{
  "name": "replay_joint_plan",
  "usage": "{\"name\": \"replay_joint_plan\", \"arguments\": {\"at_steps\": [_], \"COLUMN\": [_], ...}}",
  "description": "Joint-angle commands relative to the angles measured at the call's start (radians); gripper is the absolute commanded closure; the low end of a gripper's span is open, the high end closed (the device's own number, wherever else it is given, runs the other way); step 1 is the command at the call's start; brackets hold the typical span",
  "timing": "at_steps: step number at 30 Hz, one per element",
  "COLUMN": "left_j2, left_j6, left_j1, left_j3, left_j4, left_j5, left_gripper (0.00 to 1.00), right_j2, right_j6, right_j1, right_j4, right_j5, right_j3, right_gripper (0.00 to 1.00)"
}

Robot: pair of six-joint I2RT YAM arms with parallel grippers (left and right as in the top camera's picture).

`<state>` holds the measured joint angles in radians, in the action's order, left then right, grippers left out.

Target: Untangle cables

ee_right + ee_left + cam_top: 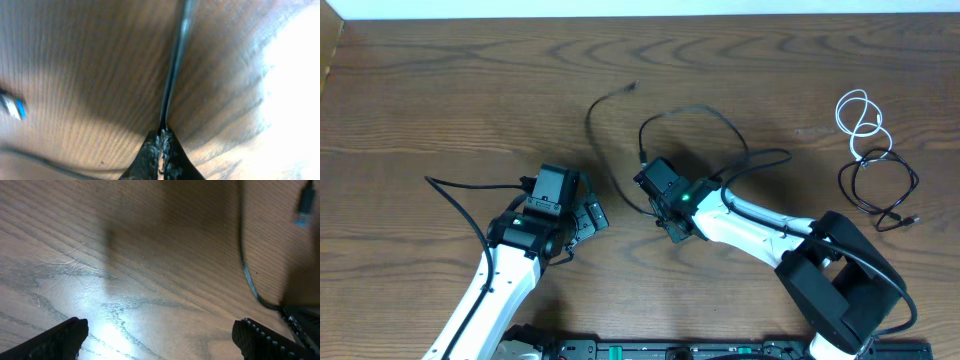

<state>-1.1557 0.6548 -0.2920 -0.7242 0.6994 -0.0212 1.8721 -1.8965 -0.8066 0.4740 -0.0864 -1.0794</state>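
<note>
Black and thin, the cable (pixel 175 65) in the middle of the brown wooden worktop (pixel 440 90) is pinched tight in the right gripper (pixel 161 137), its fingers pressed together on it! The left gripper (pixel 160 330) hovers with fingers spread wide, holding nothing, and the same long black cable (pixel 589 128) curves just beside it. Over by the right edge, a short white looped cable (pixel 865 127) and a coiled black cable (pixel 880 185) already lie clear of the middle pair. I'd call it partly done. The two central cords look left to separate, though where they meet is hidden under the gripper.
</note>
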Motion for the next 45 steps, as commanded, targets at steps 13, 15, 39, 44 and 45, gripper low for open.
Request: {"name": "replay_joint_plan", "arguments": {"at_steps": [13,15,39,44,45], "left_j2": [0.005,0.005,-0.222,-0.395,-0.413], "left_j6": [0.005,0.005,0.040,0.012,0.012], "left_j1": [-0.001,-0.001,-0.004,-0.004,-0.004], "left_j3": [-0.009,-0.009,-0.158,-0.349,-0.369], "left_j4": [0.003,0.003,0.059,0.100,0.090], "left_j5": [0.003,0.004,-0.024,-0.024,-0.023], "left_gripper": [0.02,0.02,0.02,0.02,0.02], "right_j2": [0.021,0.021,0.010,0.011,0.011], "right_j6": [0.554,0.585,1.121,1.120,1.120], "right_j1": [0.048,0.048,0.099,0.083,0.080], "right_j4": [0.066,0.068,0.266,0.266,0.263], "right_j5": [0.025,0.025,0.156,0.142,0.141], "right_j3": [0.015,0.015,0.016,0.016,0.016], "right_gripper": [0.99,0.99,0.99,0.99,0.99]}}
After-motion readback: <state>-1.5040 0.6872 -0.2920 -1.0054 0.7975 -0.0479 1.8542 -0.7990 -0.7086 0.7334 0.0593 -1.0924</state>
